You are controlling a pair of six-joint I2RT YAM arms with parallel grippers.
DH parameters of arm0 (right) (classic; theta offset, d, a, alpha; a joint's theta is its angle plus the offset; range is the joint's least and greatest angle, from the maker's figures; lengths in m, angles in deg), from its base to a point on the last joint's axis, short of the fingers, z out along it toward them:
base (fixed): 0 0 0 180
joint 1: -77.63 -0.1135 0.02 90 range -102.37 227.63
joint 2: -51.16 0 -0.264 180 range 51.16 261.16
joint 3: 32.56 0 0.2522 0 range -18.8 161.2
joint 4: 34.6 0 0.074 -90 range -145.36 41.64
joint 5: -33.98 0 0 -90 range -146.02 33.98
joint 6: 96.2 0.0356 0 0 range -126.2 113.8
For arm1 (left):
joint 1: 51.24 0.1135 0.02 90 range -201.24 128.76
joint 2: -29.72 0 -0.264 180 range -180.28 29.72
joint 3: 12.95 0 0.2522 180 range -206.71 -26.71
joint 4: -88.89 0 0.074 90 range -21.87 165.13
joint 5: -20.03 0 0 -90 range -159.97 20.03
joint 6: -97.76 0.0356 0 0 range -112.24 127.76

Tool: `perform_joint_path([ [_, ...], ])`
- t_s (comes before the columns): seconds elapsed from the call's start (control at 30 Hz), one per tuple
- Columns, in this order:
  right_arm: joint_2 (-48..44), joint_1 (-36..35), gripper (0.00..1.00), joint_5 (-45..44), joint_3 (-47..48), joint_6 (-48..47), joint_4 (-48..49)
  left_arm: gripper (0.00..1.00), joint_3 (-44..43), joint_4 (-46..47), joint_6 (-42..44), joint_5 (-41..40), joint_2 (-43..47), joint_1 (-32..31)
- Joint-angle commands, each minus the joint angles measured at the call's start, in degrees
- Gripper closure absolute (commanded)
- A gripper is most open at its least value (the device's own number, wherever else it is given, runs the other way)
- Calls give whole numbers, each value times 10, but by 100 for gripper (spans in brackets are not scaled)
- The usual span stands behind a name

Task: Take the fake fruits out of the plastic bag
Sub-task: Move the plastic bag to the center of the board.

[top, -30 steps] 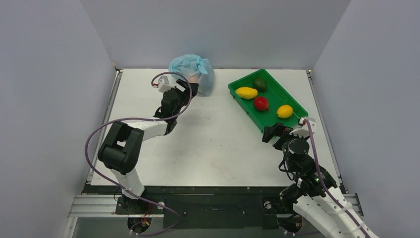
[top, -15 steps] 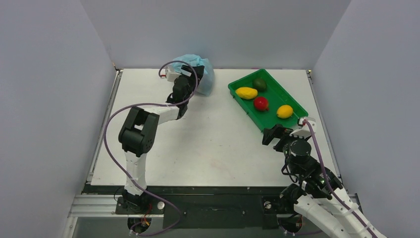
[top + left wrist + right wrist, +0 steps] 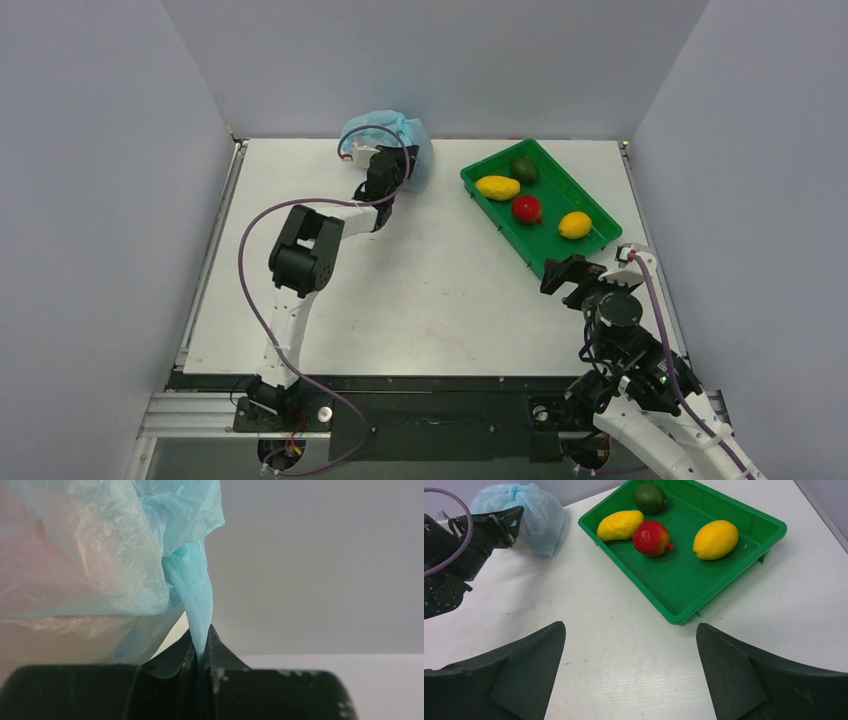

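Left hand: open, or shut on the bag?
Shut on the plastic bag: the left hand's two sides press together on a blue fold of it.

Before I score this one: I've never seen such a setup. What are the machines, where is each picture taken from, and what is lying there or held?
Two robot arms are bolted at the near edge of a white table. One picture looks down from above and behind them; the other two come from a camera on each wrist. At the back lies a crinkly light-blue plastic bag; the left fingers are pinched shut on a strip of it. The right fingers stand wide open, holding nothing, near a green tray. In the tray lie a long yellow fruit, a rounder yellow fruit, a red fruit and a dark green fruit.
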Motion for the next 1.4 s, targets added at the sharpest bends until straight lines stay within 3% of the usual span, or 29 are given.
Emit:
perform_joint_path([
  [0.0,1,-4,1,-9,8,-6,-1,100,30,0,53,12,67,11],
  [0.23,13,-4,1,0,5,-5,3,100,118,-53,151,59,165,23],
  [0.57,41,-4,3,30,0,-11,14,100,405,-45,183,109,348,3],
  [0.73,44,-5,3,60,0,-15,18,100,479,-159,237,90,451,-56],
  [0.83,51,-5,4,78,2,-20,17,100,526,-173,245,77,522,-73],
  [0.97,62,-5,4,94,0,-27,25,100,524,-254,274,121,568,-97],
  [1.1,87,-6,4,119,-2,-31,32,100,539,-319,291,98,622,-163],
  [1.37,167,-5,9,222,-22,-13,93,100,624,-358,169,4,742,-304],
])
